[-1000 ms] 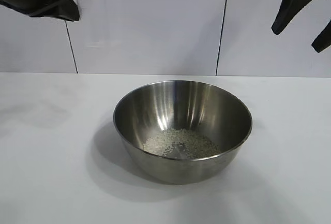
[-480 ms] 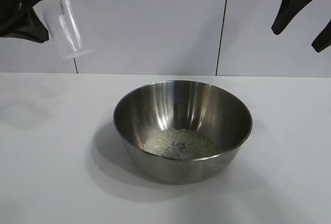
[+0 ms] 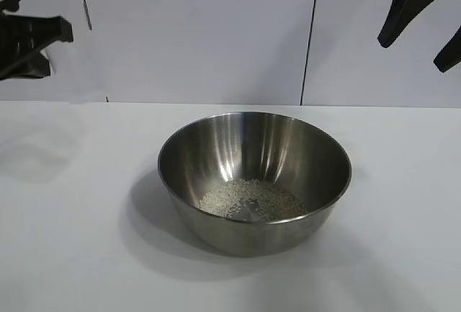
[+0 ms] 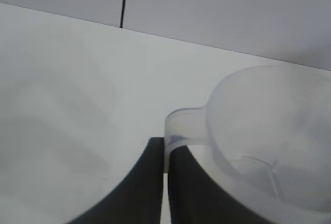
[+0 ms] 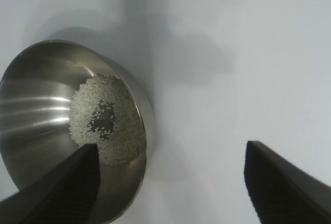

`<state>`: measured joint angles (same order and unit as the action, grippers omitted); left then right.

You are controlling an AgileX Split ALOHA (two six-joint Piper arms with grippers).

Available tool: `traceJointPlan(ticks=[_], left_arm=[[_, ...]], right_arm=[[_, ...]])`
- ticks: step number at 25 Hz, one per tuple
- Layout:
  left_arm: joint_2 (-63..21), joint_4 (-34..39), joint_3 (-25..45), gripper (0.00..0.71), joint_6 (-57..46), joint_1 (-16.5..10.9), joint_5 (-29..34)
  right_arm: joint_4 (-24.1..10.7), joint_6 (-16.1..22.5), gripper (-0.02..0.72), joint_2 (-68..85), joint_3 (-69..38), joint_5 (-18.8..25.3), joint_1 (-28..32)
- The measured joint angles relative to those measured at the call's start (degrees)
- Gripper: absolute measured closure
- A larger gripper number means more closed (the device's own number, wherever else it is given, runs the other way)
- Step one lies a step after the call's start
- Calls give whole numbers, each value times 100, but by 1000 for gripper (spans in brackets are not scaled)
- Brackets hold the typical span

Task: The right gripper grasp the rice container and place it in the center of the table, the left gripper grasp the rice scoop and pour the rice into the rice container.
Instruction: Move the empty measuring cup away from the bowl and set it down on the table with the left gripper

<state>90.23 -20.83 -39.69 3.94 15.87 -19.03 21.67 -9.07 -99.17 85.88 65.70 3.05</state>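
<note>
The rice container (image 3: 216, 143), a wide steel bowl, stands in the middle of the white table (image 3: 65, 254). The rice (image 3: 252, 200) lies in a patch on its bottom. My left gripper (image 3: 29, 45) is high at the far left, well clear of the bowl. In the left wrist view it (image 4: 165, 151) is shut on the handle of the rice scoop (image 4: 264, 125), a clear plastic cup that looks empty. My right gripper (image 3: 421, 20) hangs open and empty high at the far right. In the right wrist view its fingers (image 5: 67, 188) straddle the rim of the bowl (image 5: 31, 100) from above, with the rice (image 5: 124, 141) in sight.
A white panelled wall (image 3: 216, 31) with dark vertical seams runs behind the table. Bare tabletop lies all round the bowl.
My left gripper has moved left and a little down with the scoop, away from the bowl. The bowl, the rice and the right arm have not moved.
</note>
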Motion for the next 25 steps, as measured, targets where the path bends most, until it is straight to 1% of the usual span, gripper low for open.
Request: traceJointPlan(ticks=[3,5,7,11,16,23,25], left_arm=[[0,759,661,701,-623,41,-1244],[69,1156,972,701,-943,41,-1938],[247,1443,1180,701,-1068,41,-2441],[798,1976,1383,701,-1117,41,-3107],[1415,2156,1390,701,-995,41,-3863],[2179,2385,1396,701,-634,41,-4513],[2325,2392,1396,701,-558,41,-4574]], right_arm=[[0,0,167,0,0,-36,0],[0,0,167,0,0,-66,0],[0,0,167,0,0,-73,0],[0,0,167,0,0,-79,0],[0,-12,167,0,0,-79,0],[0,-23,167,0,0,-79,0],[0,-23,167,0,0,-79,0]])
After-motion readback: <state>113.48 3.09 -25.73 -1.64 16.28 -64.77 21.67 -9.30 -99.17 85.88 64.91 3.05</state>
